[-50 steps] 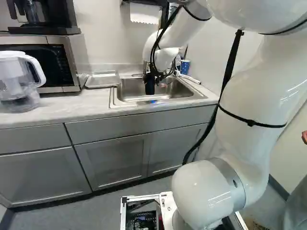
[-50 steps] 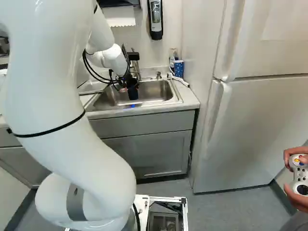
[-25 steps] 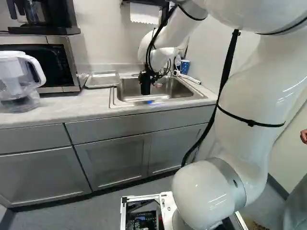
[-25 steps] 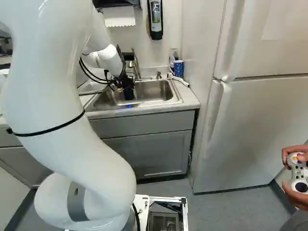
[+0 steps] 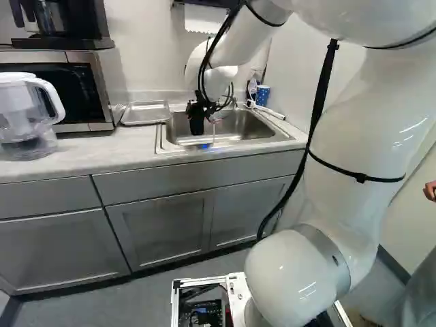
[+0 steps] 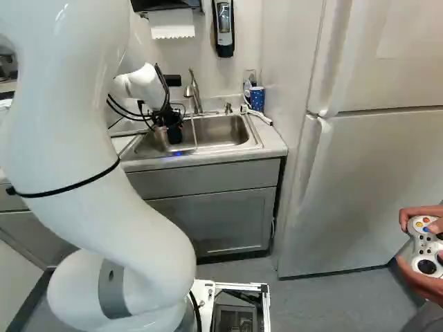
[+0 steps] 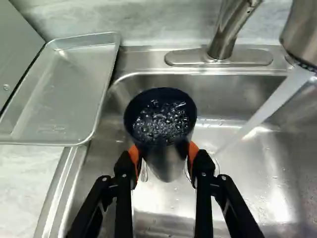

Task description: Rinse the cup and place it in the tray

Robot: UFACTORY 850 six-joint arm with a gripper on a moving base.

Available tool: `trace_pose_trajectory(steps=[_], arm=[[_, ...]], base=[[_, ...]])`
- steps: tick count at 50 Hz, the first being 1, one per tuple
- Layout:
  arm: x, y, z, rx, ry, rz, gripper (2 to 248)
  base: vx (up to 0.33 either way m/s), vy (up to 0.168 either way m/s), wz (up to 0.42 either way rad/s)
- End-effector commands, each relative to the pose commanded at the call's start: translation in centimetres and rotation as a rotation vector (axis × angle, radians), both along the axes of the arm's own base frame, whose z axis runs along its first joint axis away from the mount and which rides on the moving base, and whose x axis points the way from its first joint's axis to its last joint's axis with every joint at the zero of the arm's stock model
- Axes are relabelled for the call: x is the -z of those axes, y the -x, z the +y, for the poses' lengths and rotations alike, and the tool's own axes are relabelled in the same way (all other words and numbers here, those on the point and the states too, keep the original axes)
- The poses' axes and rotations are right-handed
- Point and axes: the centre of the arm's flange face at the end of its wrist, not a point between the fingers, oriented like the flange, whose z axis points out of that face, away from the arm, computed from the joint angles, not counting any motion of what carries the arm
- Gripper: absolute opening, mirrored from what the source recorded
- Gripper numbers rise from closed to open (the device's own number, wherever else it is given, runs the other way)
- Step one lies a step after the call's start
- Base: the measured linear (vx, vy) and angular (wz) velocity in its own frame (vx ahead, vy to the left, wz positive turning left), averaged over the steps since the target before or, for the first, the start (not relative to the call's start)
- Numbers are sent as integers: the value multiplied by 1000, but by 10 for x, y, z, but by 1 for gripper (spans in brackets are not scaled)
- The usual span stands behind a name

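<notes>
Cup (image 7: 161,136) in the grip, hanging over the left part of the sink (image 5: 238,143), mouth up: the task looks to be past its middle. The gripper (image 7: 164,151) is closed on it, orange pads (image 7: 134,154) pressing from two sides. Inside, water (image 7: 161,119) glistens in beads or bubbles, so the wetting appears done, though how deep it lies I cannot tell. The tap (image 7: 230,29) runs; its stream (image 7: 270,104) falls beside the cup, apart from it, toward the sink's middle.

What is left, as I judge it: any water in the cup should be tipped out over the sink, then the cup carried across the sink's left edge and set in the tray (image 7: 62,94). That tray lies on the counter (image 5: 88,153) just beside the sink, toward the counter's back edge, and the cup is not in it. Shutting off the tap may be wanted too, though the task does not ask it. If the cup goes over unemptied, it could spill along the way.
</notes>
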Motion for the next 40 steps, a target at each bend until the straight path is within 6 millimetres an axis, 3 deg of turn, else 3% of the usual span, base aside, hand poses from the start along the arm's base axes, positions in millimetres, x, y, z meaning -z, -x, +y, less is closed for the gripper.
trace_pose_trajectory(steps=[40], arm=[[-47,0,60,-104,-30,-89,114]], base=[[0,0,0]])
